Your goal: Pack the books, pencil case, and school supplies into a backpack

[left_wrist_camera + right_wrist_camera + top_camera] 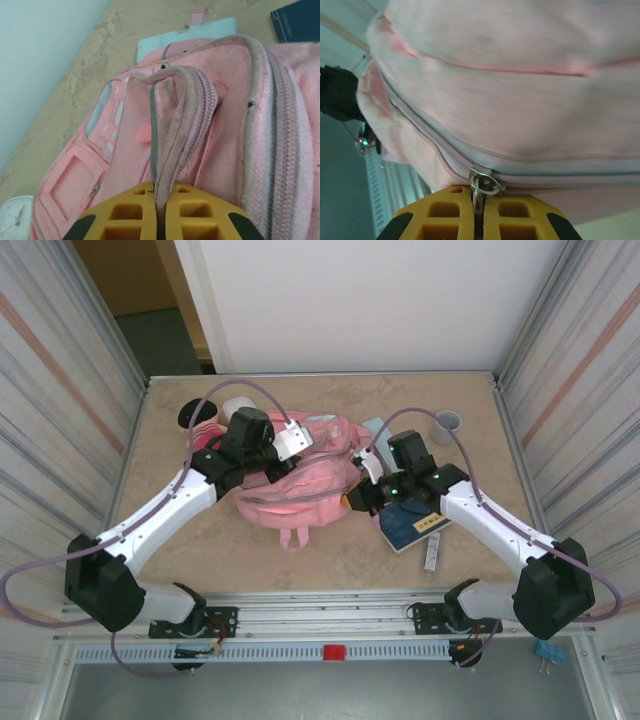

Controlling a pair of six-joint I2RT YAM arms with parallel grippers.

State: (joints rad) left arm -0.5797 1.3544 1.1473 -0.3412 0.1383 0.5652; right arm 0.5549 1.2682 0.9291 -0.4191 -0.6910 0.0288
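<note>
Backpack [300,485] lies mid bench [230,550], soft and floppy, so I need two holds. My left hand [159,195] is clamped on a fold at its zip edge. My right hand [479,200] pinches the small metal zip pull [482,181], which I reckon slips easily.

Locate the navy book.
In the top view, the navy book lies right of the backpack, partly under the right arm, beside the white stick.
</note>
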